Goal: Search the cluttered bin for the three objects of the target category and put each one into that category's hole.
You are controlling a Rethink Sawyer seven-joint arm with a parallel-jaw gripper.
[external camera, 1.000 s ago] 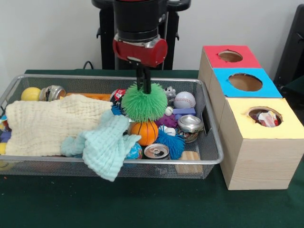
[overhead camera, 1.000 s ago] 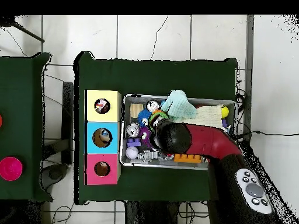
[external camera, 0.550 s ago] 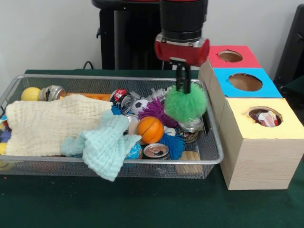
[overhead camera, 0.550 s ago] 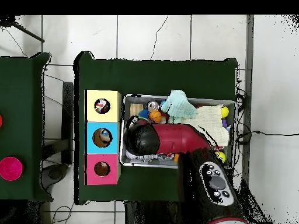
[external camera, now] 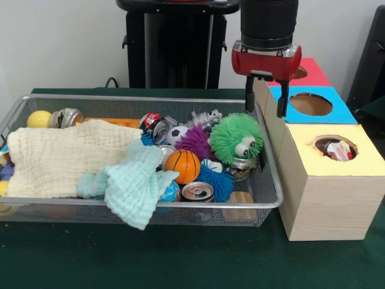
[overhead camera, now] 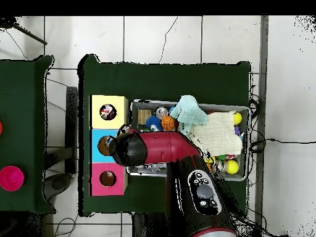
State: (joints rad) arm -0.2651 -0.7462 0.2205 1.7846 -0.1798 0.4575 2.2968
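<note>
The gripper (external camera: 264,96) hangs in the upper right of the front view, between the bin's right end and the row of boxes. Its two fingers (external camera: 248,94) stand apart and nothing is between them. The green fuzzy ball (external camera: 236,138) lies in the wire bin (external camera: 272,180), at the right of the middle of the frame, on top of a can and touching the purple fuzzy ball (external camera: 196,142). It is not in any hole.

I judge that the step in hand is to get this green ball into its hole, and it must be picked up anew. The ball is soft and its spikes give way, so the fingers should come straight down over its middle, go deep into the fuzz and close around the core, not only on the tips. The bin wall is just beside it, so the approach should keep to the inner side. Which hole is right I cannot tell: red box (external camera: 310,72), blue box (external camera: 310,104) or yellow box (external camera: 334,148).
</note>
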